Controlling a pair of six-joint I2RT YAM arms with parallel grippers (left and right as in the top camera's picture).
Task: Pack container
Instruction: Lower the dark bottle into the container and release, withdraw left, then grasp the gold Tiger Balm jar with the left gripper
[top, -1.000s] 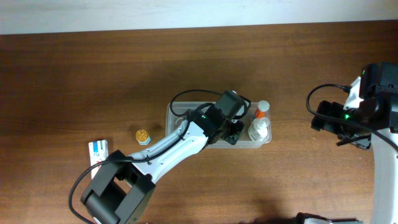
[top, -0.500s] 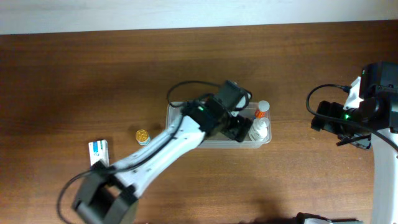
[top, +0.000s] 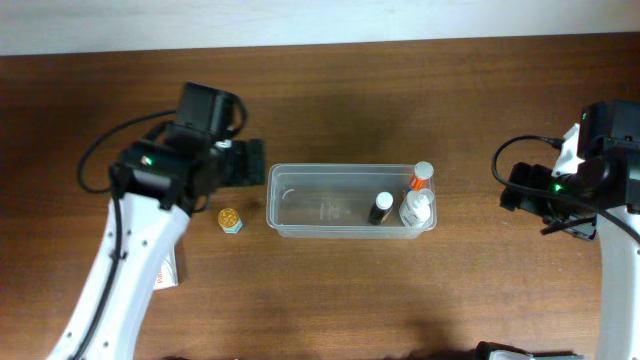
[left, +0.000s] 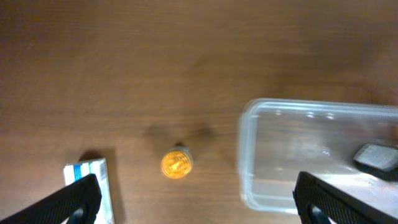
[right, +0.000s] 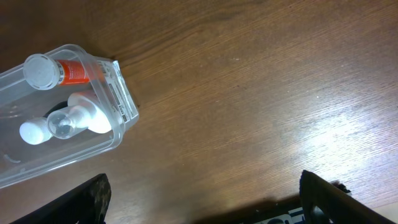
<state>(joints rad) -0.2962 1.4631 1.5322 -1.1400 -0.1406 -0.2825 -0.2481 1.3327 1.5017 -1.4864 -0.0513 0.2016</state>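
1. Container (top: 320, 200) of clear plastic, lying lengthwise near the middle of the table (top: 400, 90), open side up.
2. Packed at its right end, three bottles close together: an orange-labelled bottle (top: 421, 177) with a white cap in the far corner, a white bottle (top: 417, 209) just beside it at the near side, and a small dark bottle (top: 382, 207) with a white cap to their left. Hard to tell whether upright or tilted.
3. Left fingers (left: 78, 199) spread wide, holding nothing, hovering over the table just off the container's left end.
4. Under that wrist camera, a small gold-topped jar (left: 176, 165) on the table, near the container's left end but apart from it.
5. Farther left, a white-and-green box (left: 87, 177) flat on the table, partly hidden under the left arm in the overhead view.
6. Right fingers (right: 329, 196) also spread wide, holding nothing, well to the right of the container and above the table.
7. From the right wrist, only the container's right end in sight, with the orange-labelled bottle and the white bottle side by side inside it.
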